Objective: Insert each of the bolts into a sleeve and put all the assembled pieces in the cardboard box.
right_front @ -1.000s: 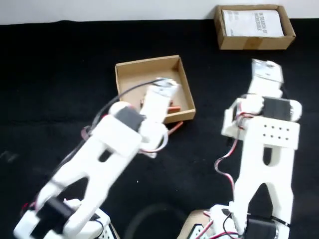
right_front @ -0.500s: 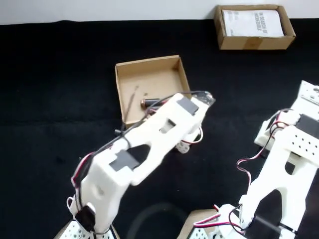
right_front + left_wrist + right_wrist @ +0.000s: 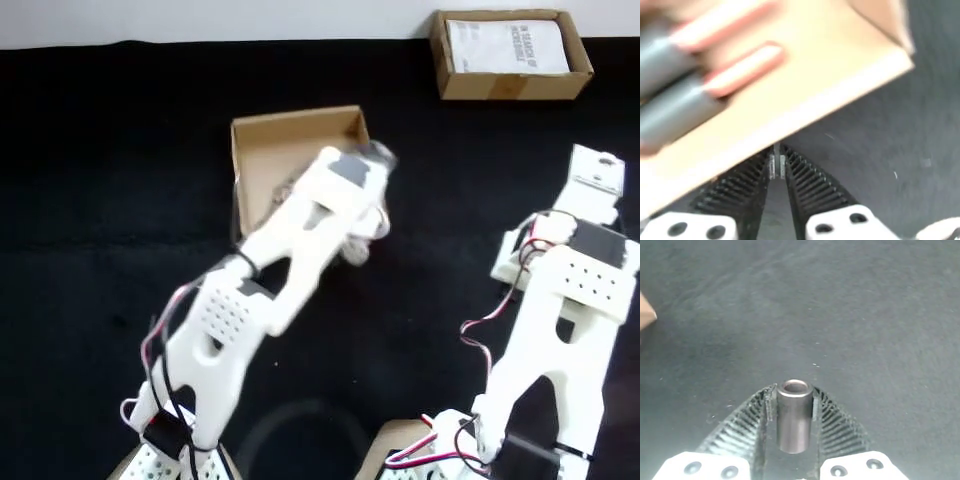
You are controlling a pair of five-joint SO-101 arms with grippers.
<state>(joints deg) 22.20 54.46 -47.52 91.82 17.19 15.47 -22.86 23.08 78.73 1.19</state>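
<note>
Where the left arm (image 3: 290, 250) stretches up from the near edge of the black table (image 3: 90, 150), its wrist hangs over the near right corner of the cardboard box (image 3: 290, 125). From the wrist camera, the left gripper (image 3: 776, 167) has its toothed jaws pressed together at the tips with nothing between them, just outside the box's wall and above the dark cloth. Inside the box lie two assembled pieces (image 3: 715, 85) side by side, each a grey sleeve with an orange bolt sticking out of one end.

Further right stands the right arm (image 3: 560, 310), well apart from the box. The right gripper (image 3: 794, 390) is open only as wide as the grey sleeve (image 3: 794, 420) it clamps, which sits upright between the jaws with its hollow end facing up toward the wrist camera, above bare cloth.

At the far right corner of the table rests a second cardboard box (image 3: 452, 80) with a printed sheet inside.
</note>
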